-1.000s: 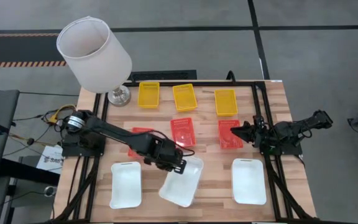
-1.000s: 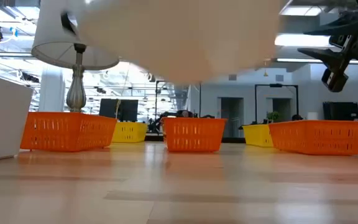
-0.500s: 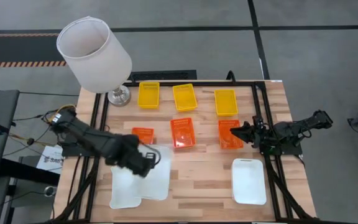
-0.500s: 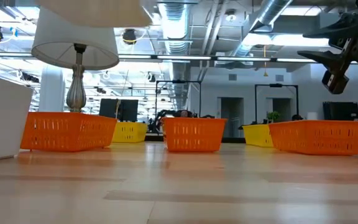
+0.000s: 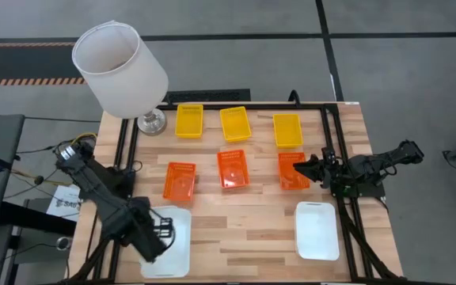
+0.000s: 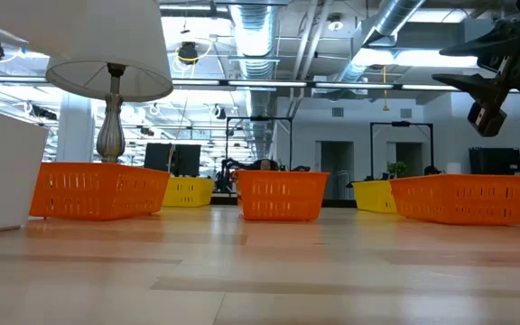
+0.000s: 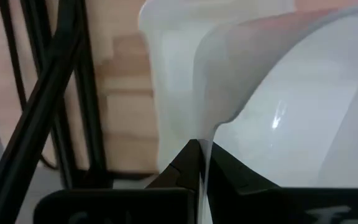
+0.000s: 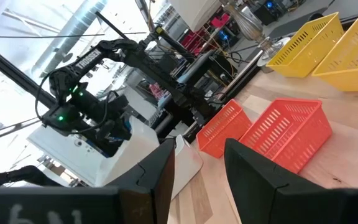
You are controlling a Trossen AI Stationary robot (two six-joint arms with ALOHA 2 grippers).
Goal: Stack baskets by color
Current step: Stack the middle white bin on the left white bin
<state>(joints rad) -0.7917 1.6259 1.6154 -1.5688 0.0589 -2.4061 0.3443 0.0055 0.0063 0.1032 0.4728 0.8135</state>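
My left gripper (image 5: 155, 237) is shut on a white basket (image 5: 176, 229), holding it over a second white basket (image 7: 166, 74) that rests on the table at the near left and is mostly hidden beneath it. A third white basket (image 5: 317, 229) lies at the near right. Three orange baskets (image 5: 232, 169) stand in the middle row and three yellow baskets (image 5: 235, 123) in the far row. My right gripper (image 5: 298, 167) waits open at the right, beside the right orange basket (image 5: 291, 172). My left gripper pinches the white basket's thin side wall (image 7: 204, 134) at its rim, one finger inside the basket and one outside. The fingers come from above, pointing down. The basket hangs below them, clear of the white basket under it.
A lamp with a big white shade (image 5: 119, 70) stands at the table's far left corner. A black frame (image 5: 125, 170) runs along the table's left and right sides. Bare wood (image 5: 244, 229) lies between the two near white baskets.
My left gripper has carried the white basket from the table's near middle toward the left edge, rising a little and rolling its wrist. The basket, slanted before, now sits lined up over the near-left white basket.
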